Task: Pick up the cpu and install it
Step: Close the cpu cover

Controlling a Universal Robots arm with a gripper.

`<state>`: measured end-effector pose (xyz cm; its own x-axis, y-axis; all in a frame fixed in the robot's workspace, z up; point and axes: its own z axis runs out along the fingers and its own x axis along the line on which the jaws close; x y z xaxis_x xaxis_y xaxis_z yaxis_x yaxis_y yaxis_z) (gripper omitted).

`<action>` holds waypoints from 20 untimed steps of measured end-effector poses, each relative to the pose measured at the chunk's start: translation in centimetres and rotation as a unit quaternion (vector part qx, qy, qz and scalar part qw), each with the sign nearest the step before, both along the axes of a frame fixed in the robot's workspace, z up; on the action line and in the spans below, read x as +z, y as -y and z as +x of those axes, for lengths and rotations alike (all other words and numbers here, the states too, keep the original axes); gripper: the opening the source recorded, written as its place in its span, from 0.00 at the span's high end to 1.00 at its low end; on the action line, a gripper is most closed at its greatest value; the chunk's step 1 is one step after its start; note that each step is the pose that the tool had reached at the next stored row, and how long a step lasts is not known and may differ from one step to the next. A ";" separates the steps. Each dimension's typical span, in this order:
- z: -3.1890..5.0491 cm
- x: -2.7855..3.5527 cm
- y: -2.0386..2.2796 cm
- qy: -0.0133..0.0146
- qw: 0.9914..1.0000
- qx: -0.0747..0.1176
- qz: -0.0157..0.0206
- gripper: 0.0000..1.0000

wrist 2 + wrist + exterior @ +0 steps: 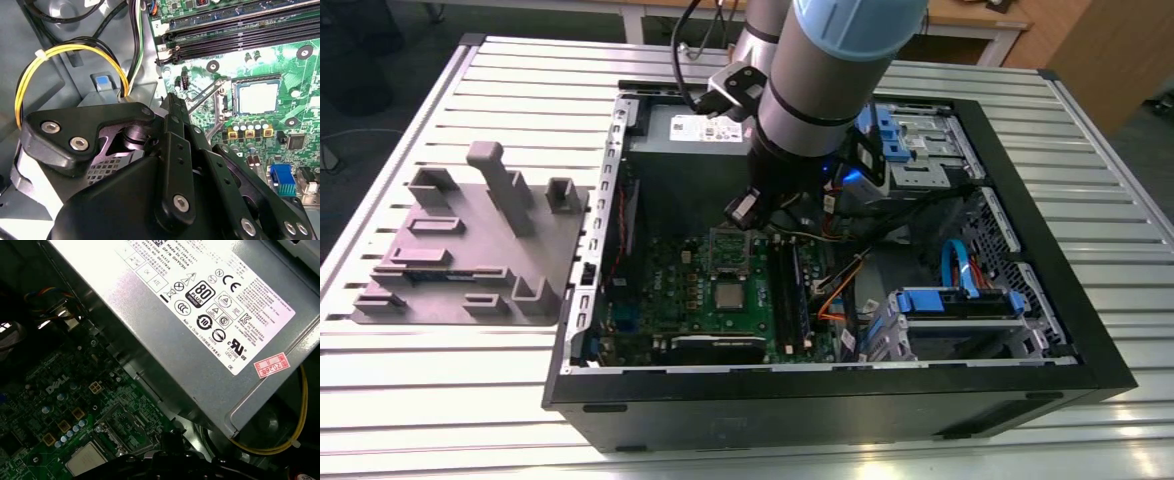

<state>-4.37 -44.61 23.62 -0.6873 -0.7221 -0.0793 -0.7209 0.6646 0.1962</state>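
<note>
So the cpu (730, 294) sits flat on the green board (670, 300), squared up in its socket spot. End effector (176, 107) hovers above the case (1047, 330), clenched shut.

The cpu (90, 458) lies flat on the green board (55, 410), beside the grey labelled box (200, 325).

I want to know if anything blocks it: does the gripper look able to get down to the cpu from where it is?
Probably yes. The cpu lies face-up on the green board with open space above it, and the gripper hangs just beside it inside the case; no cable crosses it.
</note>
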 end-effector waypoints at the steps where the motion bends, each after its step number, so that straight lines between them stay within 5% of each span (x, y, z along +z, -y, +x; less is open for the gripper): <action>1: -0.01 0.06 0.00 0.000 1.000 0.001 0.000 0.90; 20: -0.04 0.58 0.20 0.000 1.000 0.027 -0.002 0.90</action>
